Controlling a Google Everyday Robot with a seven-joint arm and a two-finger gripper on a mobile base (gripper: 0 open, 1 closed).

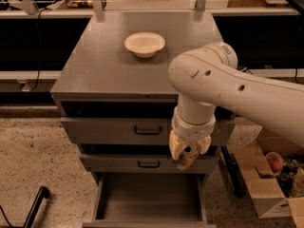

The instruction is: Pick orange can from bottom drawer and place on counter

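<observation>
My gripper (189, 155) hangs from the white arm in front of the middle drawer, above the right side of the open bottom drawer (148, 198). Its fingers are shut on the orange can (188, 156), which shows as a small copper can with a silver top between them. The bottom drawer is pulled out and its grey inside shows nothing in it. The counter (109, 65) is the flat grey cabinet top, above and to the left of the gripper.
A white bowl (145, 44) sits on the counter towards the back. Two upper drawers with black handles (148, 130) are shut. A cardboard box (266, 184) with items stands on the floor at right. A black pole end (35, 203) lies at lower left.
</observation>
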